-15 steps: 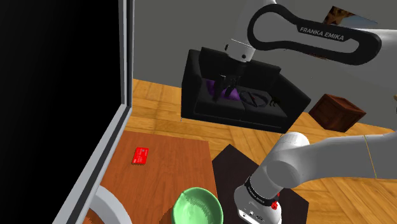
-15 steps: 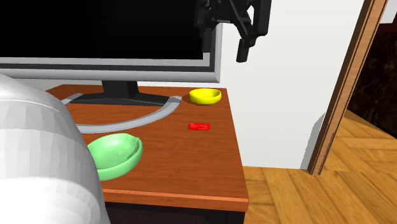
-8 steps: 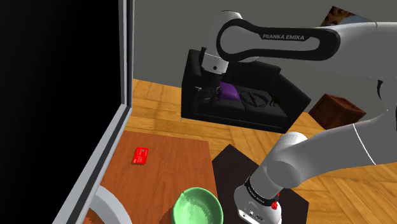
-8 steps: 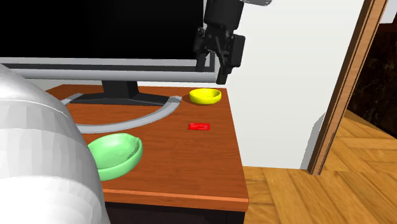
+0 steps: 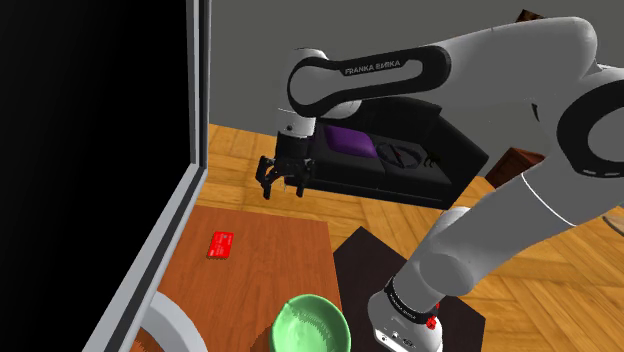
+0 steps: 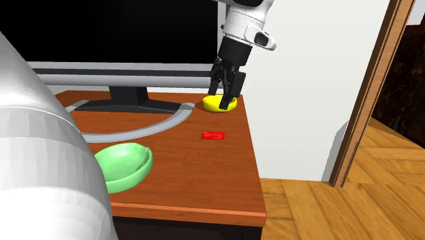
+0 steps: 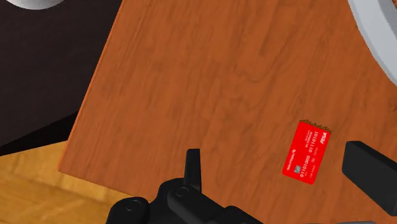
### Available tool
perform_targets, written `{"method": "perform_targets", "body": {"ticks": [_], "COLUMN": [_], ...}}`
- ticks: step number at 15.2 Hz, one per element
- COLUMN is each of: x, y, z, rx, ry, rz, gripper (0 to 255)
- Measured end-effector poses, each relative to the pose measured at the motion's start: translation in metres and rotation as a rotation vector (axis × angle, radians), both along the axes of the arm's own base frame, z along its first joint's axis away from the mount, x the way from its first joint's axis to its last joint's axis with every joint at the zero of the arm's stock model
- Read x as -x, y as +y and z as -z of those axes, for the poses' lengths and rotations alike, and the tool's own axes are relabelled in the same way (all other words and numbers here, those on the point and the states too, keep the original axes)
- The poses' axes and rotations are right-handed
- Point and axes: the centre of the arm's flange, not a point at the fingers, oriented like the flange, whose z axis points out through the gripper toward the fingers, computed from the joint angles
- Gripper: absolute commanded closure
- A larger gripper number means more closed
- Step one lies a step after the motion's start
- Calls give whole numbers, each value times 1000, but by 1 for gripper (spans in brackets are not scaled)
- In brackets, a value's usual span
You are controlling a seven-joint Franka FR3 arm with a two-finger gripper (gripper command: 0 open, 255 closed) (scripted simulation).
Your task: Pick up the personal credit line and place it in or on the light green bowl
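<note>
Surface: small reddish-brown wooden tabletop (image 5: 275,265); the room has a plank wood floor (image 6: 340,204), a white wall (image 6: 306,68) and a wooden door frame (image 6: 373,88) at the second exterior view's right; in the shoulder view a black sofa (image 5: 400,170) with a purple cushion (image 5: 348,141) stands across the floor.

Edges: a large monitor with black screen and grey frame (image 6: 122,68) runs along the table's side at the shoulder view's left; its curved grey base (image 6: 167,123) sweeps out over the wood; the dark stand box (image 5: 365,265) sits just beside the table at the shoulder view's right; open floor lies beyond the table edge at the second exterior view's right.

Task thing: flat red card (image 6: 213,136) lies on bare wood, near that open edge and apart from the grey base; light green bowl (image 6: 122,166) sits well apart from it, toward the stand end, with bare wood between them.

Other things: a small yellow bowl (image 6: 220,103) sits at the far corner beside the monitor, near the card.

All-black gripper (image 5: 283,192) hovers over the table's far end, above the card and not touching it; its fingers are spread wide and hold nothing; in the wrist view the card lies between them, nearer one finger; in the second exterior view the fingertips overlap the yellow bowl, and I cannot tell how much gap there is.
</note>
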Motion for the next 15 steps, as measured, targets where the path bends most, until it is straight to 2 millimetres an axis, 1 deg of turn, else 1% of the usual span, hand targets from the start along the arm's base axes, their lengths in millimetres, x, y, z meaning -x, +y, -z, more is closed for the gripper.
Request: {"method": "perform_targets", "body": {"ticks": [5,9,10,11,13,14,15], "x": [-36,-59,-65,-75,-86,-94,-97], "y": [33,58,61,65,76,80,85], "z": [52,95,106,115,140,150,157], "rx": [-25,-44,-49,-54,-64,-69,-72], "ry": [91,165,183,201,238,256,270], "rz": [119,214,238,262,309,333,351], "gripper": [0,0,0,0,0,0,0]}}
